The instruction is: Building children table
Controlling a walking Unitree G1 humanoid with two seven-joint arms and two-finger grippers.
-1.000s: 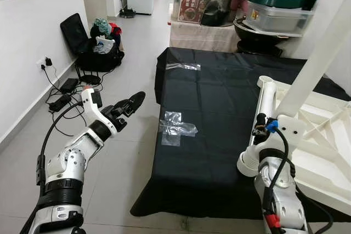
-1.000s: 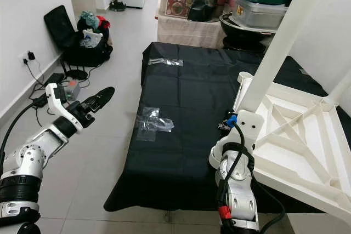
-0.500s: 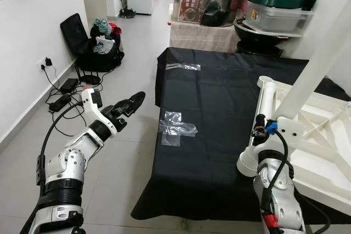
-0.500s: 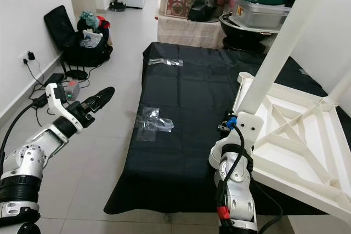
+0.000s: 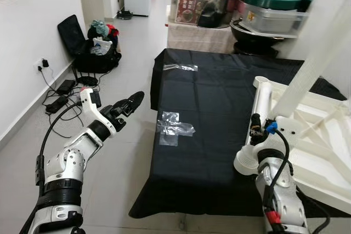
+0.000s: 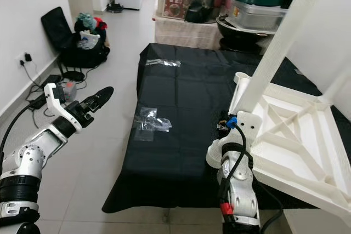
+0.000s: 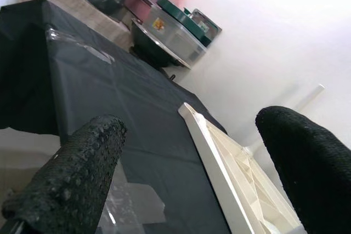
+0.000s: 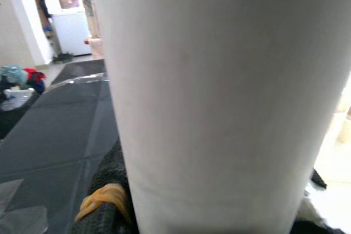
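Observation:
The white table top point(image 6: 299, 135) lies upside down on a black cloth point(image 5: 208, 108), at its right side. My right gripper point(image 6: 230, 123) is shut on a long white table leg point(image 6: 274, 53) that rises at a slant over the top's near corner. In the right wrist view the leg point(image 8: 208, 97) is close up, with a black finger point(image 8: 107, 182) against it. A second white leg point(image 5: 260, 100) stands at the top's far right corner. My left gripper point(image 5: 131, 102) hangs open and empty over the floor, left of the cloth; its fingers point(image 7: 71, 173) stand well apart.
Strips of clear tape lie on the cloth. A black bag with clothes point(image 5: 96, 47) and cables point(image 5: 60, 94) sit by the left wall. Boxes and pots point(image 5: 271, 12) crowd the far end.
The camera has shifted a little. Both arms and the held leg keep their places.

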